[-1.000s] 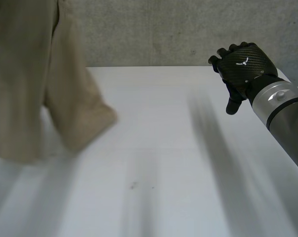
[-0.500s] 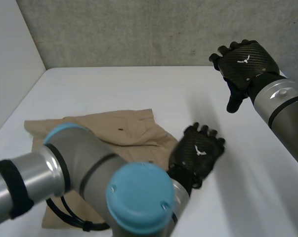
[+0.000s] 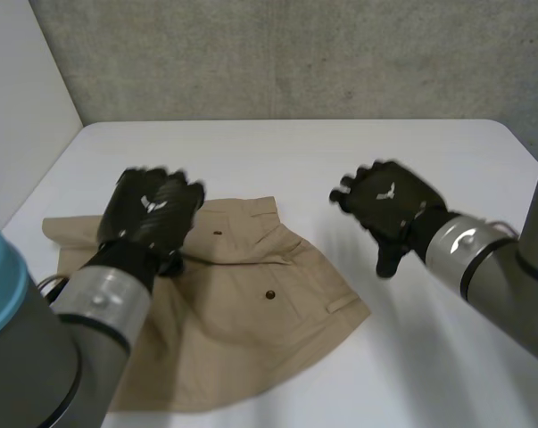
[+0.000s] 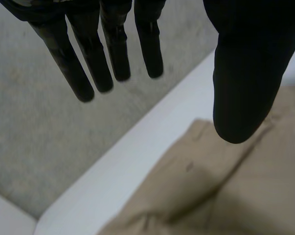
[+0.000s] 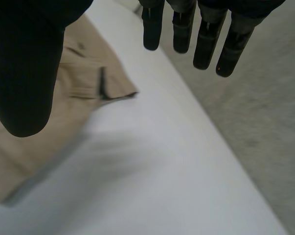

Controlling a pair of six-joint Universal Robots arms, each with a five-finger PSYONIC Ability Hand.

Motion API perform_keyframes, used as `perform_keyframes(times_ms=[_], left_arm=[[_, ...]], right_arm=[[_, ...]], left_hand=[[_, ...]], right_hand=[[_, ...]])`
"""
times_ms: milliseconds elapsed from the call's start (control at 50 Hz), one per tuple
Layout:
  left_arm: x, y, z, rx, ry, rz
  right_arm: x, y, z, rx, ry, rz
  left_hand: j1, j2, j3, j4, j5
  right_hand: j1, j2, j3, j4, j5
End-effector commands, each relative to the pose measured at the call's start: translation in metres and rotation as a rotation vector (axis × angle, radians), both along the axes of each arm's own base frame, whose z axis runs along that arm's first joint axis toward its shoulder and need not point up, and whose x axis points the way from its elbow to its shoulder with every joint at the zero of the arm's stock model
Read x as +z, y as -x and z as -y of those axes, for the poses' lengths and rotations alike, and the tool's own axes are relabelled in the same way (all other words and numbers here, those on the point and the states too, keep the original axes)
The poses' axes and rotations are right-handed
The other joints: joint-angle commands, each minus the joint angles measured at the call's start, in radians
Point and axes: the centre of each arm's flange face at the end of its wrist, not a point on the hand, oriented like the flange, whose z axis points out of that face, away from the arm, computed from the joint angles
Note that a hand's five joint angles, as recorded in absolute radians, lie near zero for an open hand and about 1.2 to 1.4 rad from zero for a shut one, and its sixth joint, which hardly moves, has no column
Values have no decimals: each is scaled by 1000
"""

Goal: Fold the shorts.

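Well, the left hand is hovering open over the far edge of the shorts, likely lining up a grasp. The shorts are lying spread on the table, the right hand hanging empty and open beside them.

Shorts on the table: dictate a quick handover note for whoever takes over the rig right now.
Left hand: open, fingers straight, holding nothing, over the far left part of the shorts.
Right hand: open, holding nothing, over bare table just right of the shorts, not touching them.
Shorts: spread out on the near left of the table, a little rumpled.
Done: nothing folded yet.
Left: grasp the shorts and make every fold.
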Motion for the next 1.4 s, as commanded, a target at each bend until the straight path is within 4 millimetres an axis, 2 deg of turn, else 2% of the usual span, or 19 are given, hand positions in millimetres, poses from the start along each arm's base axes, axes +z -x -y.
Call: perform_keyframes(times_ms=[20, 60, 160, 280, 360, 540, 660, 700, 880, 980, 1060, 1240, 1400], left_arm=[[-27, -32, -21, 60, -187, 33], [-34, -41, -28, 85, -280, 42], [-49, -54, -44, 131, -446, 34], [-58, -62, -44, 166, -479, 45], [-60, -66, -40, 191, -487, 45], [-61, -67, -38, 199, -488, 42], [-61, -66, -40, 194, -490, 45], [-64, -67, -44, 189, -498, 53], [-66, -69, -47, 189, -509, 62], [-67, -68, -49, 180, -510, 65], [-69, -66, -56, 158, -517, 79], [-80, -59, -73, 93, -551, 130], [-91, -53, -72, 75, -548, 136]], right_arm=[[-47, -1, -20, 115, -158, -27], [-54, 0, -23, 123, -181, -31], [-69, 0, -26, 132, -209, -38], [-83, 1, -27, 143, -196, -58], [-95, 1, -26, 149, -202, -88], [-110, -2, -17, 153, -158, -100], [-111, -6, -8, 150, -97, -79], [-111, -8, -3, 145, -78, -67], [-91, -11, 12, 65, -34, 36], [-66, -7, 30, -77, -12, 138], [-65, -8, 35, -147, -42, 193], [-67, -8, 41, -180, -54, 202], [-68, -7, 40, -193, -58, 197]], left_hand=[[335, 358, 358, 356, 355], [370, 394, 394, 392, 391], [318, 341, 341, 339, 338], [265, 289, 288, 287, 286], [139, 163, 162, 160, 159], [97, 121, 121, 119, 118], [97, 121, 121, 119, 118], [57, 80, 80, 78, 77], [48, 71, 71, 69, 68], [48, 71, 71, 69, 68], [48, 71, 71, 69, 68], [51, 74, 74, 72, 71], [48, 71, 71, 69, 68]], right_hand=[[424, 383, 383, 376, 375], [494, 454, 454, 447, 446], [486, 445, 445, 439, 437], [383, 343, 343, 336, 335], [380, 340, 340, 333, 331], [465, 424, 424, 418, 416], [820, 779, 779, 772, 771], [1175, 1135, 1135, 1128, 1127], [1178, 1137, 1137, 1130, 1129], [1178, 1137, 1137, 1130, 1129], [1178, 1137, 1137, 1130, 1129], [1178, 1137, 1137, 1130, 1129], [1178, 1137, 1137, 1130, 1129]])
